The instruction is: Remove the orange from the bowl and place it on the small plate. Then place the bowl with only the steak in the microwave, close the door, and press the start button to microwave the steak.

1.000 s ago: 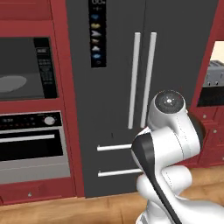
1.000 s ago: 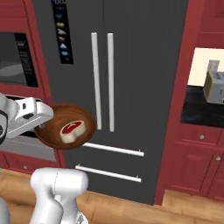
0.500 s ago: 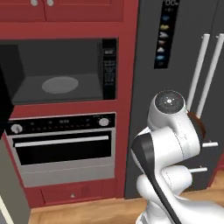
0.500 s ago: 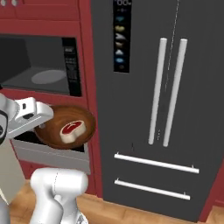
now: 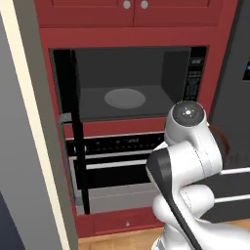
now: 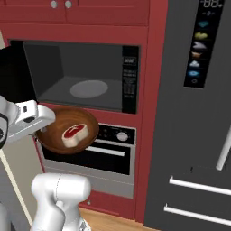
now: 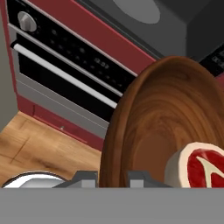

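Right base view has the best look at it: the tool (image 6: 39,131) is clamped on the near-left rim of the bowl (image 6: 67,131), holding it up in the air roughly level, out in front of the oven (image 6: 103,153) and below the microwave (image 6: 81,76) opening. The steak (image 6: 73,134) sits alone inside the bowl, red face up with its pale fat edge showing, a bit right of the bowl's centre.

The microwave cavity is open and dark grey, with the round turntable (image 6: 89,89) on its floor and the button panel (image 6: 130,79) on the right side. In the left base view the door (image 5: 73,127) is swung out to the left, edge-on to the camera, with its thin vertical handle (image 5: 65,156) on the outer side. From that side the arm blocks most of the bowl, only a brown sliver (image 5: 222,141) peeks out to the right of the white elbow.

Hand view is tilted, so the bowl (image 7: 162,127) looks like it stands on edge, with the two fingertips (image 7: 85,177) right at its rim and the steak (image 7: 199,166) at the lower right. Behind it are the oven's control strip and horizontal handle (image 7: 61,72), plus wood floor (image 7: 39,144) below.

The fridge (image 6: 198,117) stands to the right of the red cabinetry.
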